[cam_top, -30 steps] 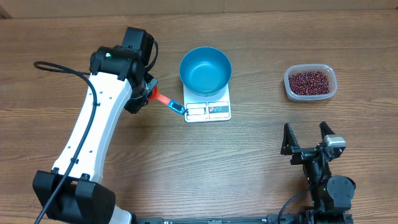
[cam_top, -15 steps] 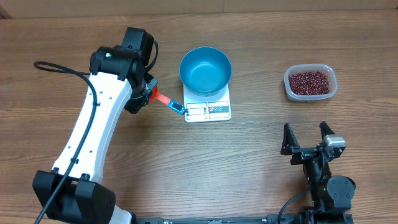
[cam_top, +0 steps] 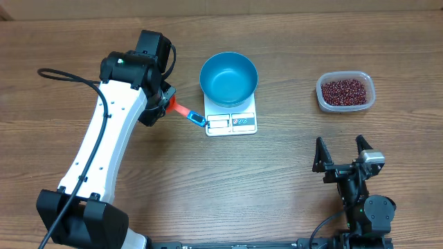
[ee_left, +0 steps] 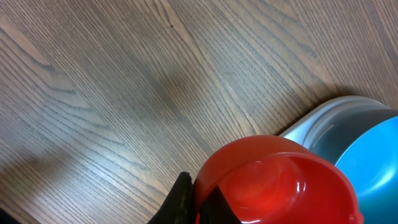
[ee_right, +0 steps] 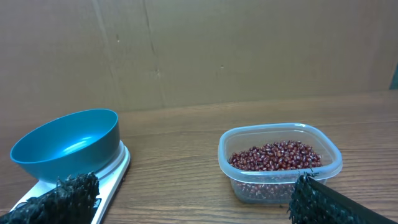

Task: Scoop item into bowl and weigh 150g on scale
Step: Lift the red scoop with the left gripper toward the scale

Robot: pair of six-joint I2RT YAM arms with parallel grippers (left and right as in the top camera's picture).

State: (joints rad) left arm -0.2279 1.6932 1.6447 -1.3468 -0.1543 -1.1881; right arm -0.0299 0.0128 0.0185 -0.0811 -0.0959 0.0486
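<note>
The left arm (cam_top: 104, 149) has a long white shell between black joints, a black cable (cam_top: 69, 75) looping off it. The right arm (cam_top: 365, 206) is black, with perhaps a silver plate; its fingers (ee_right: 69, 196) look rough-padded.

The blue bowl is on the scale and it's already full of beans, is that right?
Not quite. The bowl is on the scale, but it is empty; the overhead view shows the beans in the clear tub instead.
</note>
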